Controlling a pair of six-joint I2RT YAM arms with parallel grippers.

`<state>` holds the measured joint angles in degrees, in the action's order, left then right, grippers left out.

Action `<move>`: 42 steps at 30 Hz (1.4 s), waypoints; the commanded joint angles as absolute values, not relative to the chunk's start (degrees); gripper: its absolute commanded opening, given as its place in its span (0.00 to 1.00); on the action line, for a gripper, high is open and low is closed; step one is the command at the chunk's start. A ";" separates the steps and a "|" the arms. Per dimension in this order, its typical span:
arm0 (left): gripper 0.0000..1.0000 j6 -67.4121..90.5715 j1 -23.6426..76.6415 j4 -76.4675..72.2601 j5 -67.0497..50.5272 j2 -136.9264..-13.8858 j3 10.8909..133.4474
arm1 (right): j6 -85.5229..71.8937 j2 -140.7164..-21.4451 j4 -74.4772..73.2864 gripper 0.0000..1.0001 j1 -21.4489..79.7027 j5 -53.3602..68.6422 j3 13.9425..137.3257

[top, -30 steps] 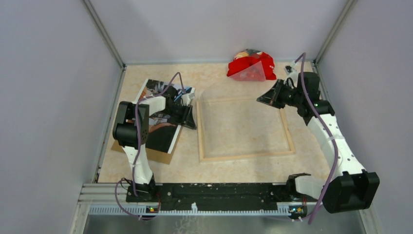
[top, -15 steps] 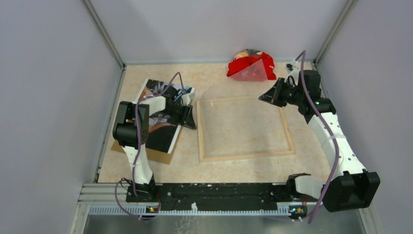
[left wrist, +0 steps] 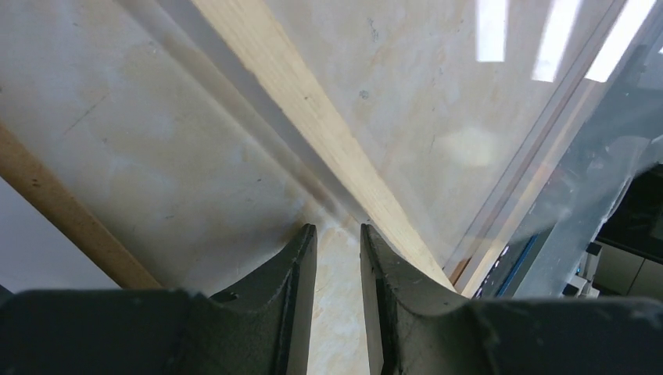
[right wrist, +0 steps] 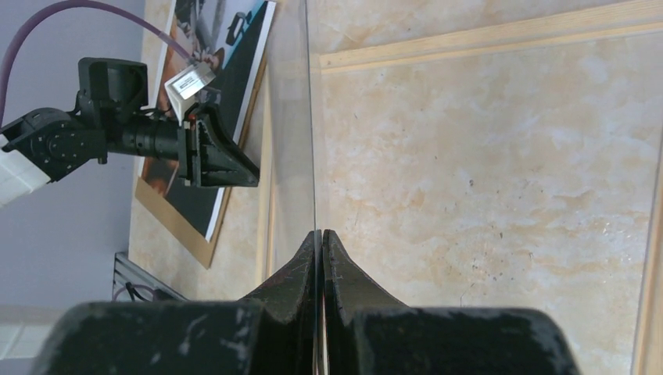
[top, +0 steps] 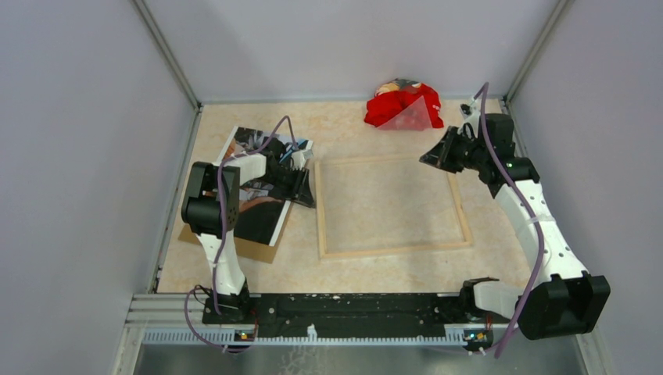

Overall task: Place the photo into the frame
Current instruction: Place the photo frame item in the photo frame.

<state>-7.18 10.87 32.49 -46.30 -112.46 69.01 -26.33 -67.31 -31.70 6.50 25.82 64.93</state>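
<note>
The frame (top: 391, 250) lies flat mid-table, light wood side up, and its rails also show in the wrist views (right wrist: 485, 35) (left wrist: 313, 117). The photo (top: 258, 215), picture side up, rests on a brown backing board (top: 234, 248) to the frame's left; my left arm covers part of it. My left gripper (top: 311, 186) sits low at the frame's left rail, open, with only bare table between its fingers (left wrist: 338, 228). My right gripper (top: 426, 158) (right wrist: 319, 232) is shut on the edge of a clear pane (right wrist: 289, 117), which slants over the frame's opening.
A red bundle (top: 403, 105) lies at the back, beyond the frame's far rail. Grey walls close in the table on three sides. My left arm (right wrist: 156, 141) stretches across the photo toward the frame.
My right gripper has shifted slightly right and the clear pane has tilted lower toward the frame. The left arm has stayed still.
</note>
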 commanded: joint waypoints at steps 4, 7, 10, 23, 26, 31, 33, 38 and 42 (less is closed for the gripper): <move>0.34 -7.64 10.94 32.98 -45.97 -113.81 69.94 | -25.43 -66.99 -31.35 0.00 6.24 24.94 64.98; 0.34 -7.65 10.99 33.04 -46.13 -114.00 70.04 | -25.55 -66.94 -31.01 0.00 6.24 25.05 64.34; 0.33 -7.65 10.99 33.05 -46.21 -114.08 69.98 | -26.40 -66.97 -29.91 0.00 6.24 26.06 63.09; 0.33 -7.81 11.51 32.87 -46.71 -115.41 70.32 | -30.64 -67.50 -23.86 0.00 6.24 30.18 57.49; 0.33 -7.70 11.73 32.84 -46.94 -115.83 70.64 | -30.85 -67.59 -23.28 0.00 6.25 29.98 56.49; 0.32 -7.95 11.87 33.05 -46.95 -116.09 70.81 | -29.86 -68.90 -21.66 0.00 6.24 28.69 52.95; 0.32 -8.00 11.87 33.11 -46.86 -116.18 70.92 | -29.07 -69.70 -21.30 0.00 6.20 27.70 51.64; 0.32 -8.40 11.87 33.73 -46.76 -116.32 71.10 | -28.31 -71.04 -19.68 0.00 6.24 27.47 49.57; 0.32 -8.66 11.82 33.98 -46.66 -116.20 71.27 | -27.43 -71.85 -19.60 0.00 6.24 26.97 49.23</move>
